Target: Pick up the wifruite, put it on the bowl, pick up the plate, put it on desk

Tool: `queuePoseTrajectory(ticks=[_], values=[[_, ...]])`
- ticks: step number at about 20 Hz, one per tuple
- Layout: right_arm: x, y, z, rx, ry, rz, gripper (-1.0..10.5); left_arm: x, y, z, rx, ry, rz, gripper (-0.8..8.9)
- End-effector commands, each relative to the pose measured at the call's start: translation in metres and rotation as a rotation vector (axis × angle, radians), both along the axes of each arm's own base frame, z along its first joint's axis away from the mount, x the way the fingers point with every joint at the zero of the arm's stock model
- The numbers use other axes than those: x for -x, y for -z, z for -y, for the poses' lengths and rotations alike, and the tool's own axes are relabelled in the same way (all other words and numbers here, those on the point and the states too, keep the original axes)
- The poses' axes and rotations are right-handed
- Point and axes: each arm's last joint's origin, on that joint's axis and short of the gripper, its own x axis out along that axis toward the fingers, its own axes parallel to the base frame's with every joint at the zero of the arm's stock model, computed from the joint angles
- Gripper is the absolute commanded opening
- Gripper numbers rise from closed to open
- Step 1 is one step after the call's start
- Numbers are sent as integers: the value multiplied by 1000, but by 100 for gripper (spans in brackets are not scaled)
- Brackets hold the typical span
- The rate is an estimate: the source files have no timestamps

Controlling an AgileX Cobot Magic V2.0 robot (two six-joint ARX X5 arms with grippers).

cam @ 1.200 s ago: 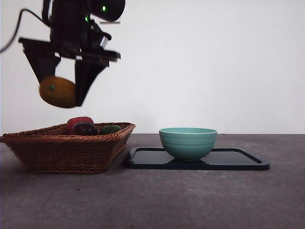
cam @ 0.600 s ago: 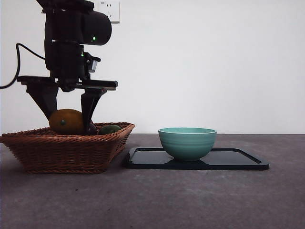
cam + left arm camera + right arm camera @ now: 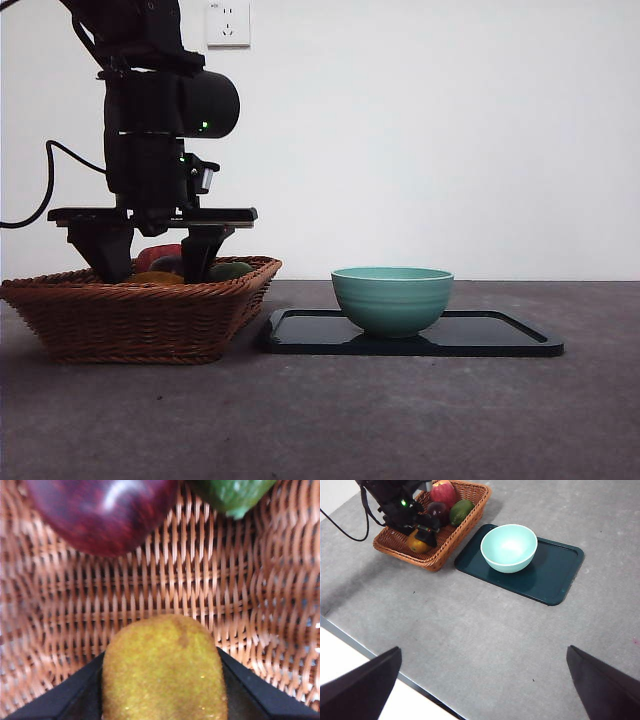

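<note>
down in the wicker basket (image 3: 140, 318), between the left gripper's (image 3: 165, 690) black jaws: the wifruite (image 3: 164, 672), clamped at its flanks. looks light, firm, dull-skinned and unlikely to slip; best taken across the middle. alongside, one dark purple-red fruit (image 3: 100, 512), one green fruit (image 3: 232, 495), one red apple (image 3: 444, 491). beyond, one teal bowl (image 3: 392, 298) on one dark plate (image 3: 500, 338), on the desk (image 3: 400, 420). right gripper (image 3: 485, 690) waiting high, jaws wide apart.

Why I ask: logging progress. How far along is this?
Done: wifruite picked up and lowered into the basket; the bowl sits empty on the dark, tray-like plate. In hand: the left gripper, down in the basket, is closed on the wifruite. Left: let go of the fruit in the basket, then the plate to the desk. The right gripper waits, open.
</note>
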Motion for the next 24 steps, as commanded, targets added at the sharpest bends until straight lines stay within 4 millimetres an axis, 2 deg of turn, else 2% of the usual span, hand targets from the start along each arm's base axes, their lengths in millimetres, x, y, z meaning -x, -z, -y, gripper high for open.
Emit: queuePoseTrajectory(ticks=[1, 2, 5, 7, 10, 12, 14, 17, 19, 22, 24], values=[[0, -3, 0, -15, 0, 12, 548, -3, 5, 3, 0, 23, -14, 249], [0, -3, 0, -15, 0, 12, 547, -2, 5, 2, -5, 28, -23, 260], [0, -3, 0, -15, 0, 11, 548, -1, 5, 1, -13, 38, -33, 522], [0, -3, 0, -15, -1, 11, 548, -3, 3, 1, -13, 42, -30, 624], [1, -3, 0, -12, -1, 6, 547, -6, -16, 2, -16, 82, -13, 634], [1, -3, 0, -12, 0, 5, 548, -5, -42, 1, -5, 108, 31, 634], [1, -3, 0, -13, 0, 7, 547, 5, -73, -3, 13, 124, 88, 633], [0, -3, 0, -15, 0, 13, 548, 36, -123, -16, 43, 156, 184, 628], [0, -4, 0, -17, 0, 17, 547, 64, -157, -28, 68, 182, 264, 628], [0, -4, 0, -17, 0, 17, 548, 119, -204, -47, 173, 284, 372, 627], [0, -4, 0, -17, 0, 16, 548, 160, -229, -62, 224, 371, 447, 626]])
